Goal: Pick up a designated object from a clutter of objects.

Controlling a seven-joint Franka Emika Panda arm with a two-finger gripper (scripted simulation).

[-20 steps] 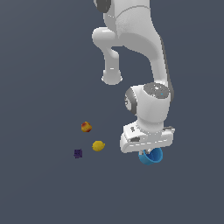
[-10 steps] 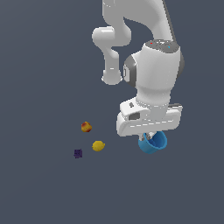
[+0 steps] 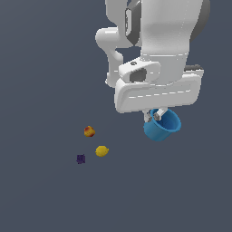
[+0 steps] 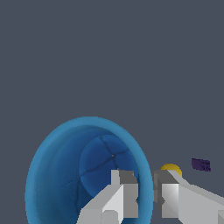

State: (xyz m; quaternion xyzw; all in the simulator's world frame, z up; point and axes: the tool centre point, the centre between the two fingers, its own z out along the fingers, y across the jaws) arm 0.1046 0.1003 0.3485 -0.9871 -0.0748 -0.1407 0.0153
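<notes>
Right now my jaws (image 4: 145, 192) are clamped across the rim of the blue cup (image 4: 83, 175), one finger (image 4: 118, 197) reaching inside the bowl and the other pressed against the outer wall, so the thin side is pinched between them. That is why the wrist view looks straight down into the cup's mouth, with its darker base showing past my inner finger. A wall pinch suits a handleless, tapered cup: the body looks too wide for my jaws to span.

In the exterior view the blue cup (image 3: 161, 125) hangs tilted just under my hand, its mouth angled up toward me, and it appears to be clear of the dark surface (image 3: 41, 68). I judge the lift as essentially made; what remains is holding it steady, since a rim grip lets a cup swing or slip if I move sharply.

Farther out, the other items sit well apart from the cup, off to the exterior view's left: the yellow lemon (image 3: 102, 151), the red-and-yellow round fruit (image 3: 89, 131) above it in that view, and the tiny dark purple cube (image 3: 80, 159) just beside the lemon. None of them touches another, and none is near my carried load.
</notes>
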